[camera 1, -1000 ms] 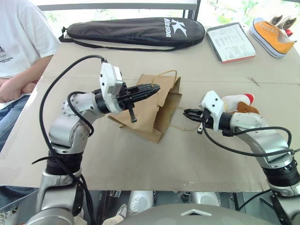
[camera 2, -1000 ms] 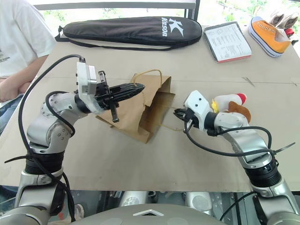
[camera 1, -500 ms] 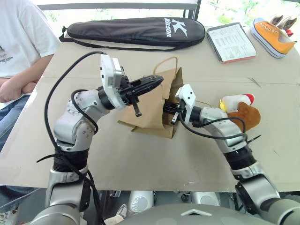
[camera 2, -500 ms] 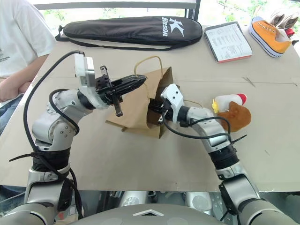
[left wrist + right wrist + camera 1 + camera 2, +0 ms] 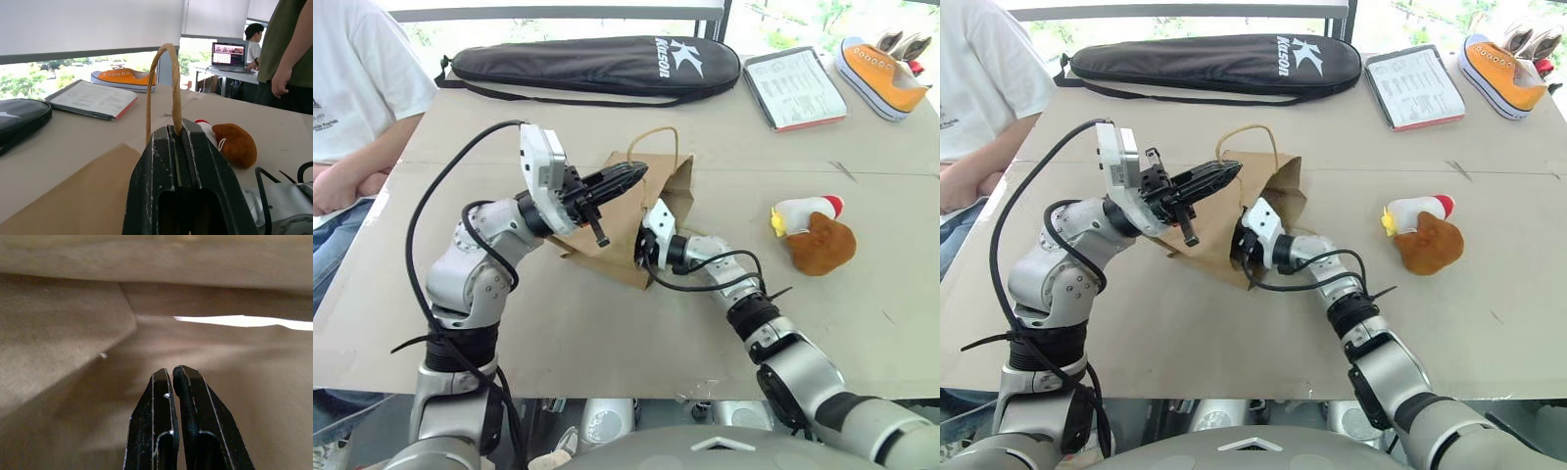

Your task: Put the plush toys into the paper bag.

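The paper bag (image 5: 612,257) lies on the table with its mouth facing right. My left gripper (image 5: 641,171) is shut on one of its cord handles (image 5: 164,73) and holds the top side of the bag up. My right arm reaches in from the right, and its white wrist housing (image 5: 658,220) sits at the bag's mouth. Inside the bag, my right gripper (image 5: 172,372) is shut with nothing in it, brown paper all around. Two plush toys (image 5: 815,235), one brown and one white with a red comb, lie on the table to the right of the bag, apart from both grippers.
A long black zip case (image 5: 597,64) lies along the far edge. A printed booklet (image 5: 795,88) and an orange sneaker (image 5: 881,73) sit at the far right. A person in a white shirt (image 5: 352,108) sits at the table's left side.
My right arm has swung left, away from the plush toys, and pushed its shut gripper into the bag's mouth. The left gripper has kept its hold on the handle. The plush toys have stayed put.
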